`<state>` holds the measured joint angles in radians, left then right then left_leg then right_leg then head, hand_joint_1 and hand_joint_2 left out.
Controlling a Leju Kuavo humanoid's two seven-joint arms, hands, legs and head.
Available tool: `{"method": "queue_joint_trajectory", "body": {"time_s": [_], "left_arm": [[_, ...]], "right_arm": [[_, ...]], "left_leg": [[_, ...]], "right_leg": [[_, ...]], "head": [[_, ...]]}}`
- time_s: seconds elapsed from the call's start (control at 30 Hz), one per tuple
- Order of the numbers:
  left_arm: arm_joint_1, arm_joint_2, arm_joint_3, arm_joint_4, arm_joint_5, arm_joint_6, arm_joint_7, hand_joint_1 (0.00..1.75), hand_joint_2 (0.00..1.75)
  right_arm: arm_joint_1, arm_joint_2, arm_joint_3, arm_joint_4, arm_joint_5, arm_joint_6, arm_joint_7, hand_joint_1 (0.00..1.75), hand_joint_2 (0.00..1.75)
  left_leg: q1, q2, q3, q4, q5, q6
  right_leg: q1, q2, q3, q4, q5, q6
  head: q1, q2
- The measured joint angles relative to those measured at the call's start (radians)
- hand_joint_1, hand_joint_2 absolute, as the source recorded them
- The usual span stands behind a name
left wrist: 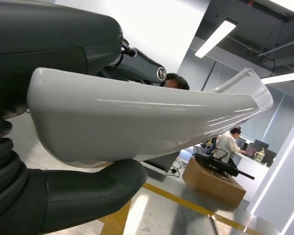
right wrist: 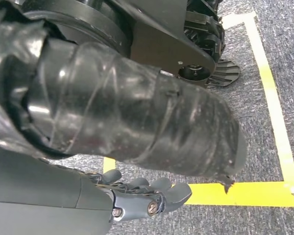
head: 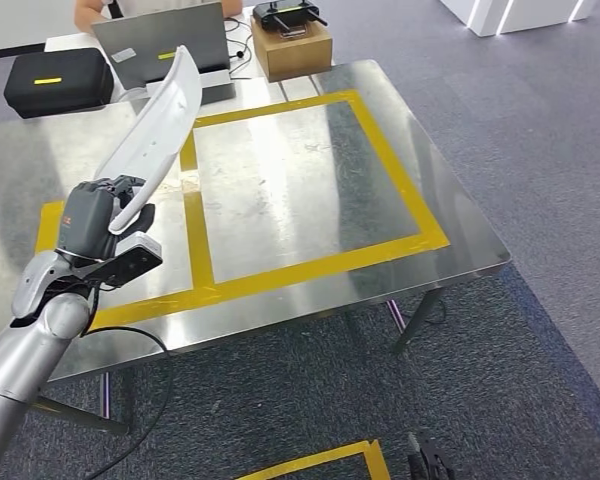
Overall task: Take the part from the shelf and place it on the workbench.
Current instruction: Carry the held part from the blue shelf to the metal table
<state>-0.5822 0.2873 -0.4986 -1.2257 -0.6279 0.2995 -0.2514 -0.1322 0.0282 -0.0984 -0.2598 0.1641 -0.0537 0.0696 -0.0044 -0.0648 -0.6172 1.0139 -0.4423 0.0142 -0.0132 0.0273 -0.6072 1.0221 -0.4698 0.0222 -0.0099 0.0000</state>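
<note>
left hand (head: 104, 225), lower left of the frame: grips the near end of a long curved white part (head: 157, 130), thumb (left wrist: 93, 188) beneath, part raised and tilted over the steel surface (head: 297, 190) with yellow tape outlines (head: 312, 265). right hand (right wrist: 138, 196): hangs over grey carpet (right wrist: 249, 147), fingers spread, holding nothing.

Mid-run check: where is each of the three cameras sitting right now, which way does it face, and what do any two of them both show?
Head view: high on the body, facing forward and down at the steel workbench; the left hand holds the white part over it.
Left wrist view: behind the left hand, looking along the part across the workbench toward the cardboard box.
Right wrist view: facing down at carpet and yellow floor tape; right hand empty.
Shared by head and left wrist views: part, left hand, cardboard box.
</note>
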Motion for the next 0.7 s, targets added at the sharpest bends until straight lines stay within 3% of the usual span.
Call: {"method": "queue_joint_trajectory", "body": {"time_s": [0.3,0.53,0.6,0.7], "left_arm": [[0.0,0.0,0.0,0.001,0.0,0.0,0.0,1.75,1.75],[-0.001,0.0,0.001,0.001,0.0,0.0,0.001,1.75,1.75],[-0.003,0.0,0.001,0.001,0.0,0.0,0.002,1.75,1.75],[-0.001,0.0,0.001,0.002,0.0,0.0,0.002,1.75,1.75]], "right_arm": [[0.0,0.0,0.003,0.0,0.02,0.002,-0.007,0.0,0.0],[-0.001,0.0,0.004,0.0,0.029,-0.003,-0.01,0.0,0.0],[-0.002,0.0,0.003,0.0,0.029,-0.005,-0.011,0.0,0.0],[-0.002,0.0,0.004,0.0,0.03,-0.006,-0.012,0.0,0.0]], "left_leg": [[-0.002,0.0,-0.001,0.005,-0.003,0.004],[-0.002,0.002,0.003,-0.002,0.0,0.02],[0.004,0.006,0.013,-0.018,0.007,0.028],[0.006,0.009,0.015,-0.02,0.007,0.032]], "right_leg": [[-0.002,0.0,0.0,-0.002,0.001,0.003],[-0.005,-0.002,0.001,-0.003,-0.002,0.019],[-0.003,-0.01,-0.023,0.045,-0.033,0.024],[-0.005,-0.018,-0.115,0.229,-0.112,0.029]], "head": [[-0.001,0.0],[0.0,0.0],[0.003,0.0],[0.005,0.0]]}}
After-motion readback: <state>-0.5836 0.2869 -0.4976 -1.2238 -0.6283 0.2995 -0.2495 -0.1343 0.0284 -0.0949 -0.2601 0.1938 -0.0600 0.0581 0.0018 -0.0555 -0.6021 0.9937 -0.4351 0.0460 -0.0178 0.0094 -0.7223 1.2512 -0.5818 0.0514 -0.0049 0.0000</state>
